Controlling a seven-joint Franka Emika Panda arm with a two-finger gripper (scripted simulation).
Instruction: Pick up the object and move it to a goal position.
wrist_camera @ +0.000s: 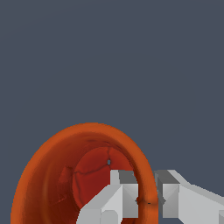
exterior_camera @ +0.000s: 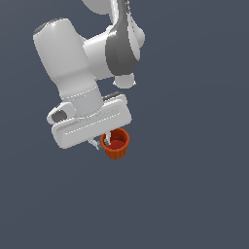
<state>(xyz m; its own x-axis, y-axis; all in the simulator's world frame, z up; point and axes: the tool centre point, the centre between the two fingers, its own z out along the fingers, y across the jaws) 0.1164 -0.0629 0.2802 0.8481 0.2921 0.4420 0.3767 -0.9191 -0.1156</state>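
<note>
The object is a small orange-red cup with a darker red inside, sitting just under the white gripper in the exterior view. In the wrist view the cup fills the lower part of the picture, mouth toward the camera. My gripper is shut on the cup's rim: one finger stands inside the cup and the other finger presses on the outside wall. The white arm rises above it and hides part of the cup's rim.
A plain dark grey-blue surface lies all around the cup and the arm. Nothing else shows in either view.
</note>
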